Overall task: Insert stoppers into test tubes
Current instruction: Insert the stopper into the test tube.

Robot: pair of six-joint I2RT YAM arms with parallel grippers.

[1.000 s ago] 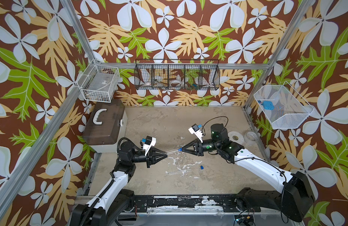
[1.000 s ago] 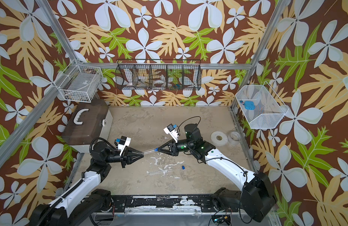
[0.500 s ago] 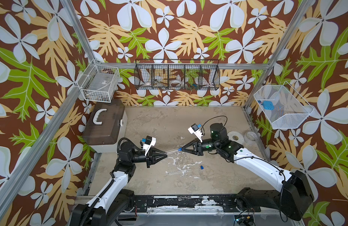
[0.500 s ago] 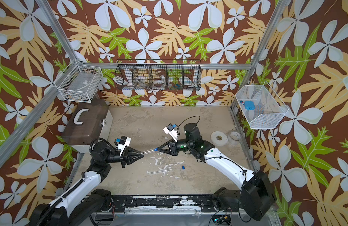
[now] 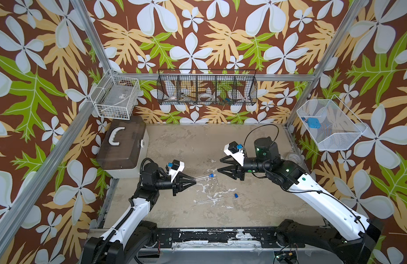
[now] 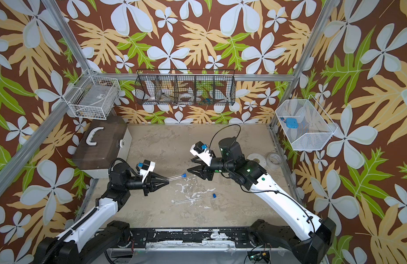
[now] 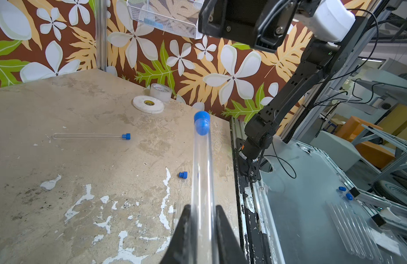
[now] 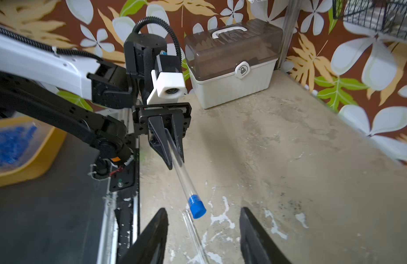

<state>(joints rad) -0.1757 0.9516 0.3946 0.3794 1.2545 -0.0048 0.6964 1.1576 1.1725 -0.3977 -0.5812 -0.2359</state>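
Blue stopper (image 7: 201, 125) plugs tube (image 7: 201, 178) — tape label (image 7: 148, 103) illegible.

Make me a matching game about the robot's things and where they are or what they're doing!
Things:
1. left gripper
2. right gripper
3. loose stopper
4. blue square

Places or states:
A. inside the white basket
B. open, holding nothing
C. shut on a stoppered test tube
D. lying on the table

Pairs: 1-C, 2-B, 3-D, 4-A
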